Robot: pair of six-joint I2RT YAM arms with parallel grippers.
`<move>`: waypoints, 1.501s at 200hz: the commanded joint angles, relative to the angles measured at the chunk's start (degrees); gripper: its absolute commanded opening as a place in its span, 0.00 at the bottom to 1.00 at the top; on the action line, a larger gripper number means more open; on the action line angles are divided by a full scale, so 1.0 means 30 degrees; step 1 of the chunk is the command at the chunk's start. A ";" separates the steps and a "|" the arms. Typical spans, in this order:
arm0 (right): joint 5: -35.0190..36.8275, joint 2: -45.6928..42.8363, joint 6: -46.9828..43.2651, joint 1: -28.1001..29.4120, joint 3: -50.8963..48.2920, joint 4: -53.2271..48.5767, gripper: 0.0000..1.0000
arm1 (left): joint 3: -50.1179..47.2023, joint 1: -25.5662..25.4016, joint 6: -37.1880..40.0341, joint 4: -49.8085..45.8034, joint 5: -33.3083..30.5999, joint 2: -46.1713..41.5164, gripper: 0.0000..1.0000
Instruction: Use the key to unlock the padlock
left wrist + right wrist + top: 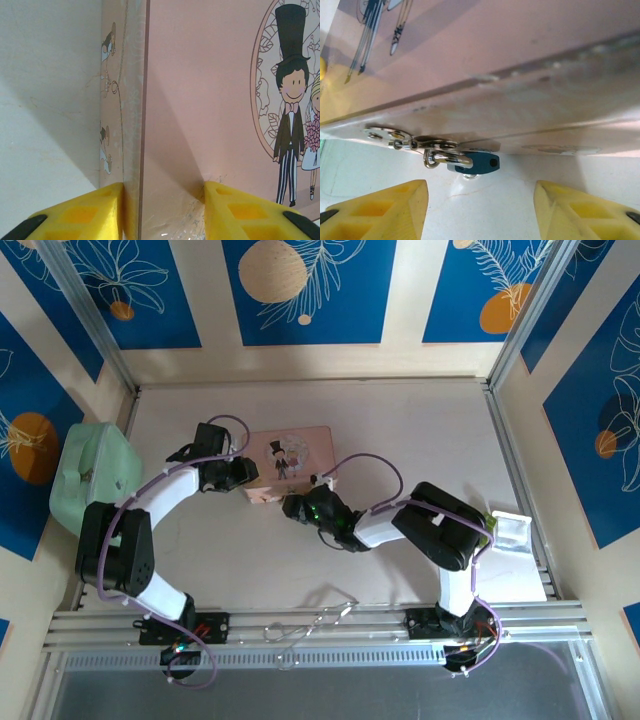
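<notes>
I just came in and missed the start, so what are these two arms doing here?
The left gripper holds one edge of the pink rectangular metal tin between its yellow fingers, seemingly steadying it. The right gripper is open, facing the tiny dark teal-blue metal padlock hanging on the tin's silvery hasp. The shackle looks closed, and nothing sits between the right fingers.

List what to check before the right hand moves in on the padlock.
1. Padlock located: ok, on the hasp of the pink tin, ahead of the right hand.
2. Right hand open: ok, nothing between its fingers.
3. Key held: not ok, right hand carries none.
4. Pink tin steadied: cannot tell; left hand straddles its edge, fingers touching, clamp unclear.
5. Keyhole reachable: cannot tell; a dark hole shows on the padlock's end.
</notes>
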 commanded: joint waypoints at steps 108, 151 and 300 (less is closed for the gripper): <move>0.4355 0.1966 -0.1995 0.1557 0.5337 -0.9440 0.57 | -0.0101 0.0455 0.0396 -0.1663 -0.0007 0.0204 0.41; 0.4707 0.2518 -0.1865 0.1616 0.6404 -1.1031 0.53 | -0.0116 0.0490 0.0423 -0.1689 0.0051 0.0065 0.41; 0.3625 0.1577 -0.2515 0.0996 0.4956 -0.8420 0.16 | -0.0321 0.0739 0.0591 -0.1778 -0.0007 -0.0183 0.40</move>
